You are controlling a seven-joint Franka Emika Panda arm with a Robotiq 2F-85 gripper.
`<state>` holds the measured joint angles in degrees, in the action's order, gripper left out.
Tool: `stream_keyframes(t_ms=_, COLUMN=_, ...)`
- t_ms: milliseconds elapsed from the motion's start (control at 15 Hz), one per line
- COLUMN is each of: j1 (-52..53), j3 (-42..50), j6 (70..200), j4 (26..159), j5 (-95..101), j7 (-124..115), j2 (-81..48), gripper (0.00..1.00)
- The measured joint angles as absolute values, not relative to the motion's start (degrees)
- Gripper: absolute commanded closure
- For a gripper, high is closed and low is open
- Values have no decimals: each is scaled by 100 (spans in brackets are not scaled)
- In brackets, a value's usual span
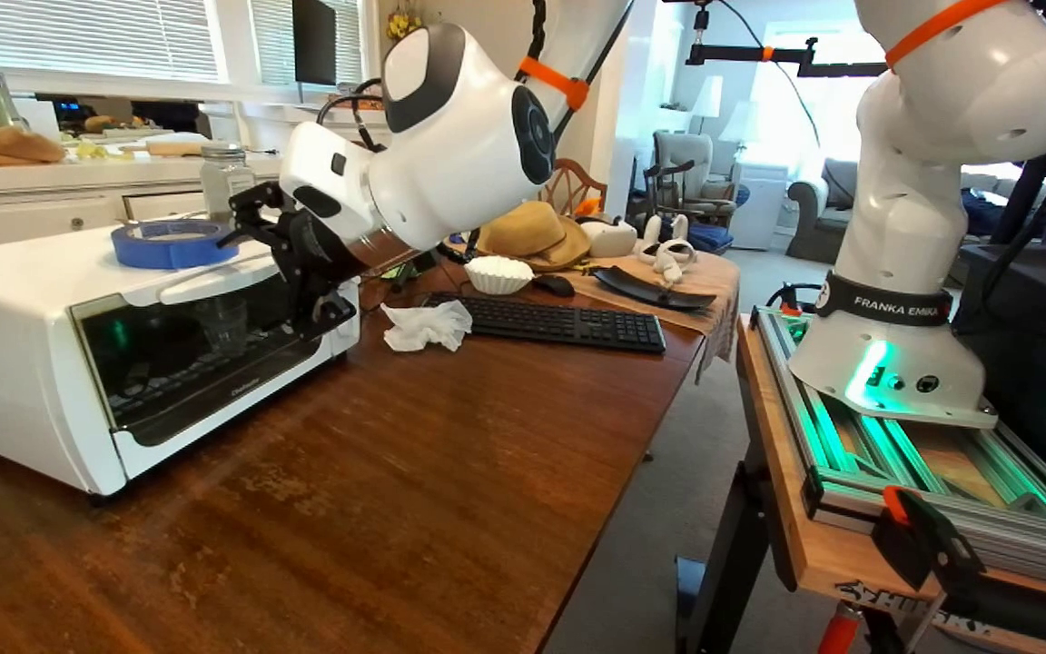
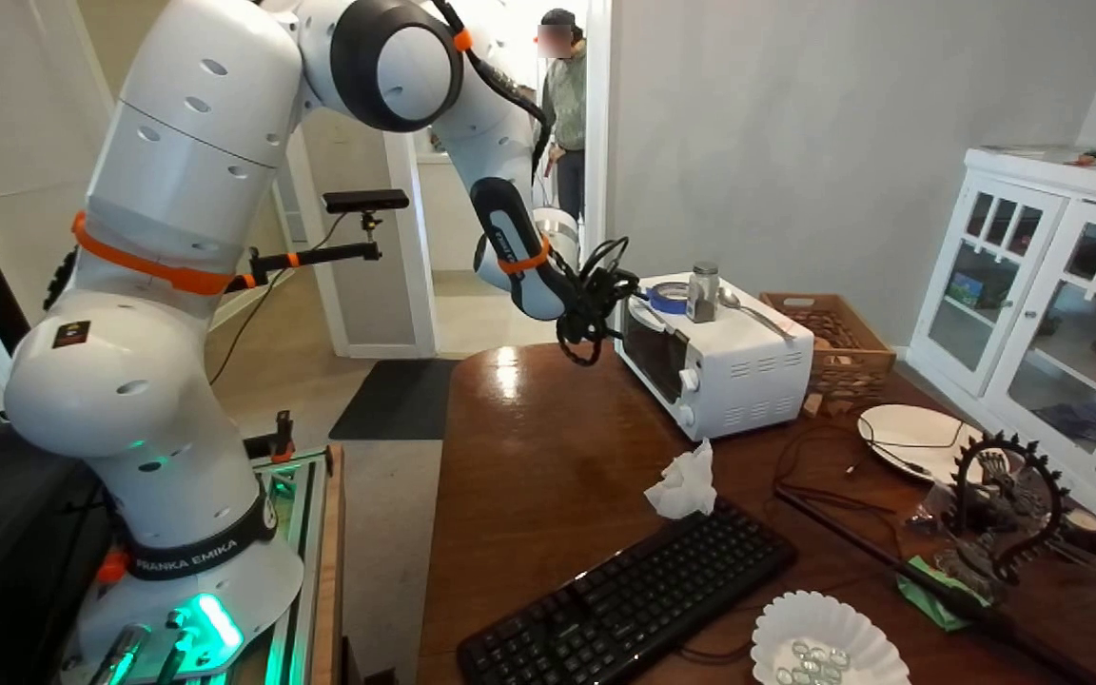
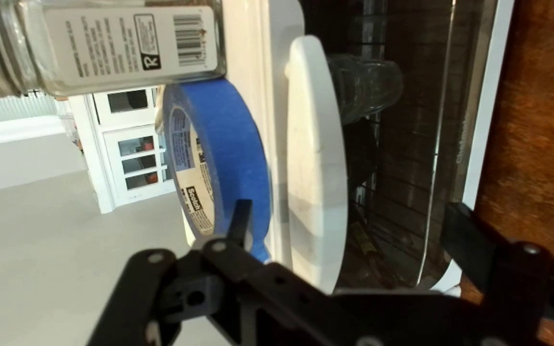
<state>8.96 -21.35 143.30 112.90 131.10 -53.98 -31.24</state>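
Gripper [image 3: 351, 218] spread wide at the white handle [image 3: 318, 163], blue tape roll [image 3: 238, 144] close by

The jaws stand well apart and clamp nothing. In the wrist view, turned on its side, the handle crosses the gap between them; whether either side touches it cannot be told. In an exterior view the toaster oven [image 1: 5, 354] stands at the left on the wooden table [image 1: 305, 527], its glass door [image 1: 169, 372] closed and the handle along the door's top, with the gripper near the handle's right end. The blue tape roll lies flat on the oven's top, just above, and a glass jar [image 3: 132, 45] stands close by it.

For a clean hold, the thick middle of the handle would probably serve better than its tapered end. The upper finger [image 3: 242, 216] needs most care, since it could catch the tape roll; the lower finger [image 3: 464, 230] is best kept off the glass door.
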Motion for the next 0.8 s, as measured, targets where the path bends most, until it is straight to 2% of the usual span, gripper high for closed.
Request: stream_keyframes(t_ms=800, j1=806, j3=-2143, j6=14893, j4=10972, j5=13238, j7=-5895, j2=-3358, gripper=0)
